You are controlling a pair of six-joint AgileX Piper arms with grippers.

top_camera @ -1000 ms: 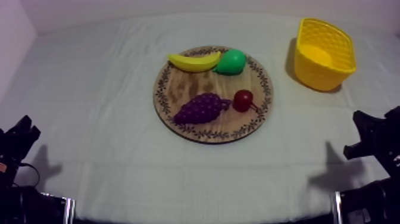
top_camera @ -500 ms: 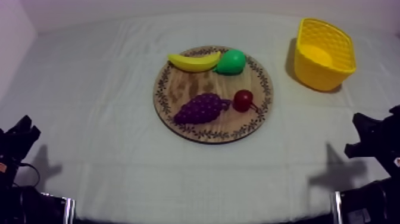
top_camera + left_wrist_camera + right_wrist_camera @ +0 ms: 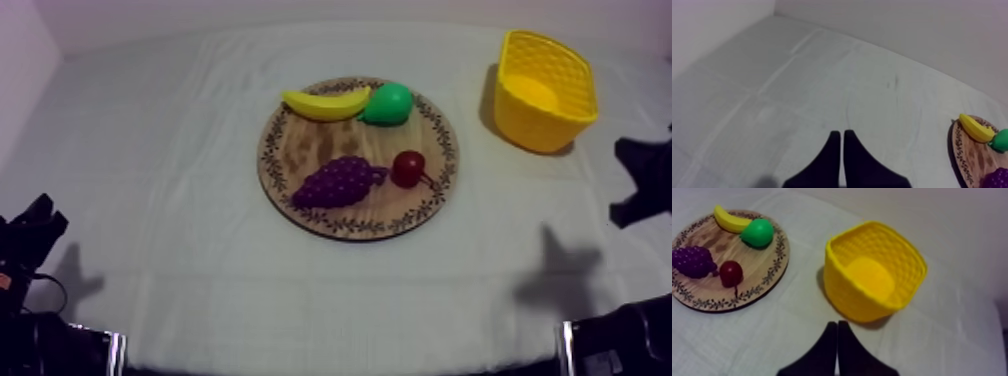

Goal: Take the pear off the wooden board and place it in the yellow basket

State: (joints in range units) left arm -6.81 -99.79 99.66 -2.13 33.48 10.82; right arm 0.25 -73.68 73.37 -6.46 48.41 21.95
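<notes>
**Right gripper (image 3: 837, 323) raised, pear (image 3: 387, 103) on board**

Grey-white cloth (image 3: 150, 150), pale wall (image 3: 300, 12) behind. In the top view, the left gripper (image 3: 839, 133) sits clenched at lower left. The pear lies on the wooden board (image 3: 300, 150) at centre, and the yellow basket (image 3: 545, 90) is at upper right. The right gripper, clenched, is higher along the right edge than before.

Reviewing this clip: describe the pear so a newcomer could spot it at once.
Find the round wooden board in the middle of the table. At its far rim, on the side toward the yellow basket, the pear lies beside the tip of the banana. It is the only green fruit there.
</notes>
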